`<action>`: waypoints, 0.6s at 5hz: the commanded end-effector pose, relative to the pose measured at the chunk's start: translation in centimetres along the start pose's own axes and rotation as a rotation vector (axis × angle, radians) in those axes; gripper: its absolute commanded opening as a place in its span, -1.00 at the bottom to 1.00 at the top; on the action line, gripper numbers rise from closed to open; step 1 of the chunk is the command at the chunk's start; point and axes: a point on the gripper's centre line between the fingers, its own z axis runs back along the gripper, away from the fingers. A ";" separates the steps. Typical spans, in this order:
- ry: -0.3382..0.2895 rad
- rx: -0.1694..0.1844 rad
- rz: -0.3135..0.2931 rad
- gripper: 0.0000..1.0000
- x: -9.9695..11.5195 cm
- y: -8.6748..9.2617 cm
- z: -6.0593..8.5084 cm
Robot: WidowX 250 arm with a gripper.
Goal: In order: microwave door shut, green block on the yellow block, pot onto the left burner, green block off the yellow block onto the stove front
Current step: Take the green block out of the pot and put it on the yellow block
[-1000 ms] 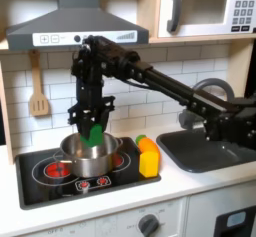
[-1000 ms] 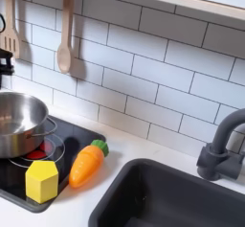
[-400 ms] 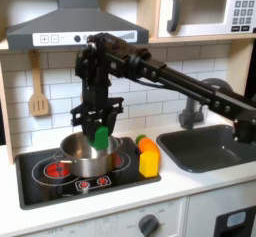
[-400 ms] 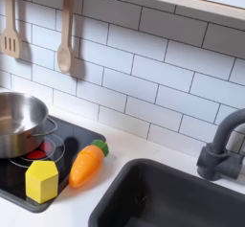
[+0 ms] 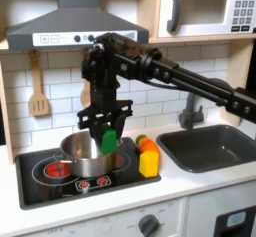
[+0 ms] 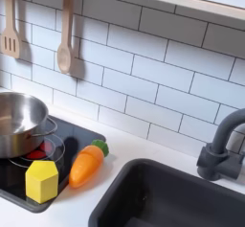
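Green block (image 5: 108,140) hangs clamped in the tool (image 5: 108,133), in the air above the right rim of the pot (image 5: 86,154), as the first exterior view shows. Pot sits on the cooktop (image 5: 40,186), well to the first exterior view's left of the yellow block (image 5: 149,164). Yellow block stands upright at the cooktop's right edge, with an orange carrot (image 5: 146,144) just behind it. Microwave door (image 5: 201,9) is shut, up in the cabinet. Black sink (image 5: 210,146) lies to the right.

Second exterior view gives the same pot (image 6: 17,122) from close by, with red burner rings (image 6: 36,152) beside it, the yellow block (image 6: 41,181) and the carrot (image 6: 86,164) lying on its side with a green top, part on the cooktop and part on the white tabletop (image 6: 134,145).
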 end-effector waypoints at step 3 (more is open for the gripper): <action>-0.029 -0.039 -0.081 -1.00 -1.8 -2.8 -0.2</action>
